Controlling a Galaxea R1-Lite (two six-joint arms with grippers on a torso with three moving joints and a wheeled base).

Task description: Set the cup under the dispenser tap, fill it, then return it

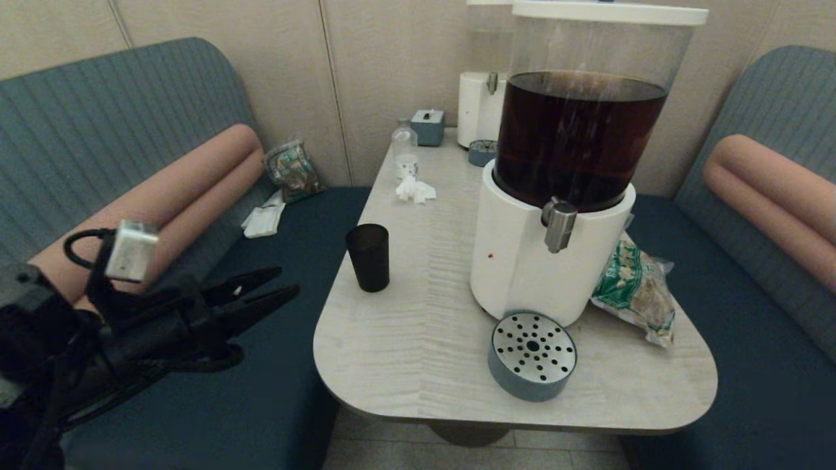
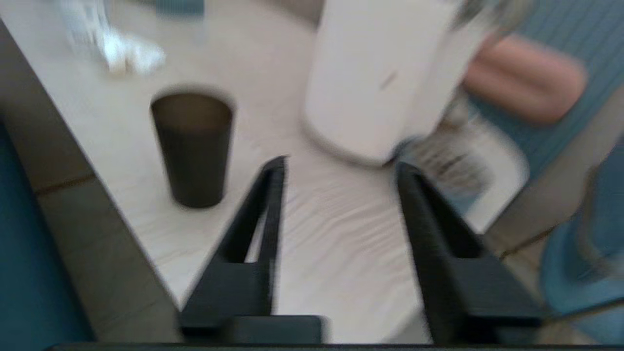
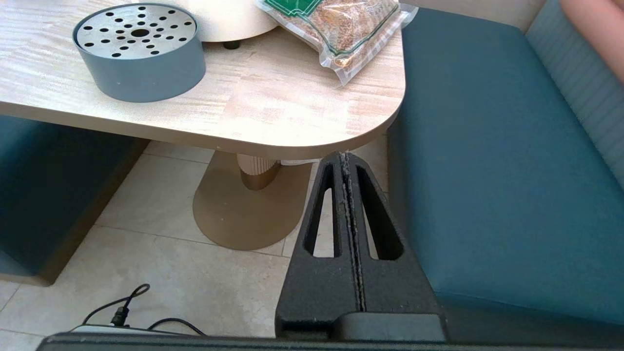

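The dark cup (image 1: 368, 256) stands upright on the table's left side, empty-looking; the left wrist view shows the cup (image 2: 193, 148) too. The steel dispenser tap (image 1: 559, 224) juts from the white base of the dispenser (image 1: 522, 261), whose clear tank holds dark brown drink. My left gripper (image 1: 284, 282) hovers over the bench seat, left of the table and short of the cup, open with nothing between its fingers (image 2: 270, 195). My right gripper (image 3: 345, 157) is shut and empty, parked low below the table's near right corner.
A round grey drip tray (image 1: 531, 354) with a perforated steel top sits below the tap. A snack bag (image 1: 637, 290) lies right of the dispenser. A clear bottle (image 1: 405, 151), crumpled tissue (image 1: 415, 190) and a second white dispenser (image 1: 480, 104) stand at the back.
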